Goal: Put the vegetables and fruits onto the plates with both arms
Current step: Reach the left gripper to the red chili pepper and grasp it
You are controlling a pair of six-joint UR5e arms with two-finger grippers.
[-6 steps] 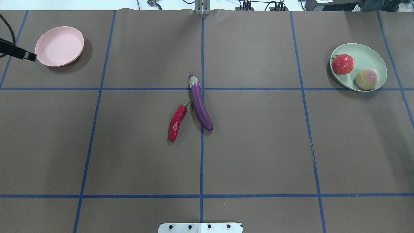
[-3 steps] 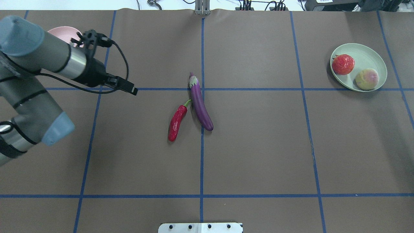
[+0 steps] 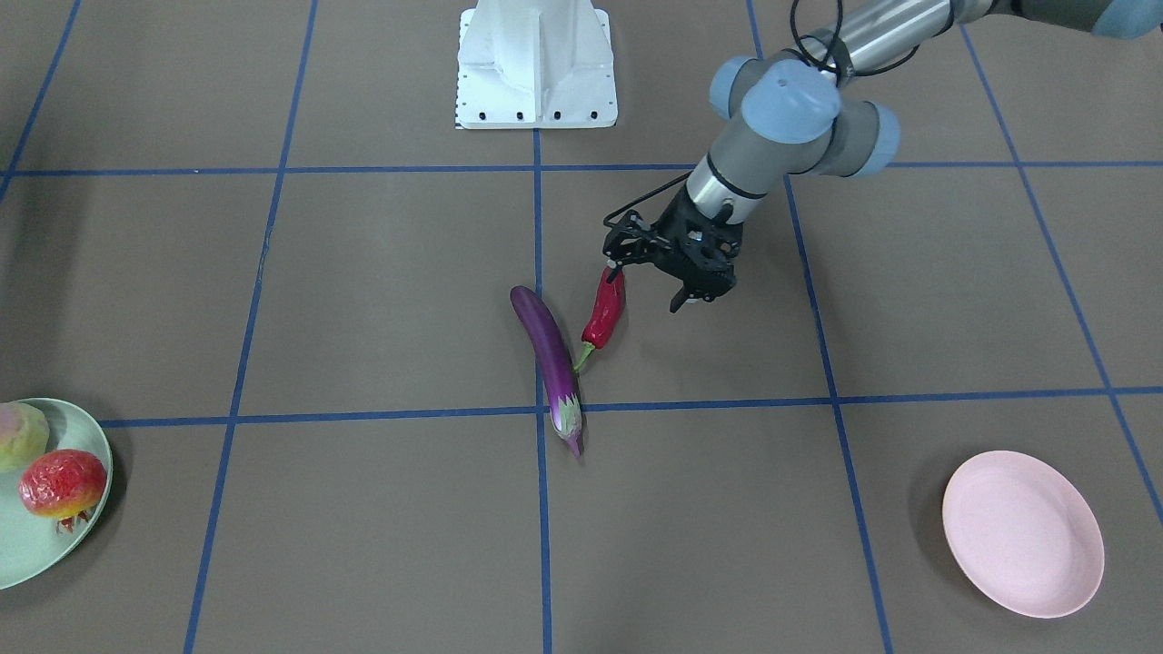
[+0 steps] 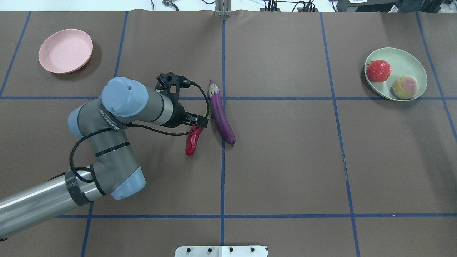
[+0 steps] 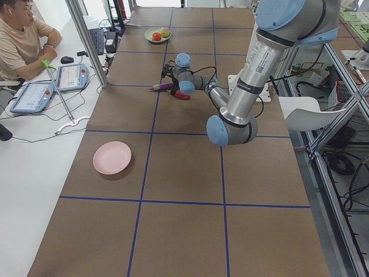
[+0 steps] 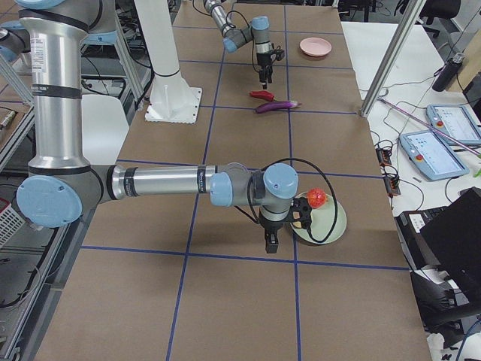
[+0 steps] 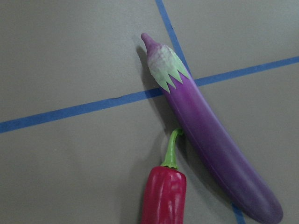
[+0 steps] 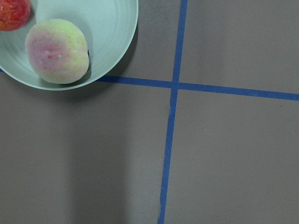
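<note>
The purple eggplant [image 4: 221,114] and the red chili [image 4: 191,142] lie side by side at the table's centre, the chili's green stem touching the eggplant. My left gripper [image 3: 645,289] is open and empty, hovering just above the chili [image 3: 604,313]. The left wrist view shows the eggplant [image 7: 210,140] and the chili's stem end [image 7: 163,196] close below. The pink plate [image 4: 66,51] is bare at the far left. The mint plate [image 4: 407,57] at the far right holds the pomegranate [image 4: 378,70] and the peach [image 4: 405,87]. My right gripper [image 6: 269,244] hangs beside that plate, empty; I cannot tell whether it is open or closed.
The white base block [image 3: 536,64] stands at the robot's edge. Blue tape lines grid the brown table cover. An operator [image 5: 23,40] sits beyond the far edge with tablets and cables. A metal post [image 5: 86,40] stands at that edge.
My left arm has swung in from the far left by the pink plate to the table's centre, above the chili. The vegetables, fruits and plates have not moved.
</note>
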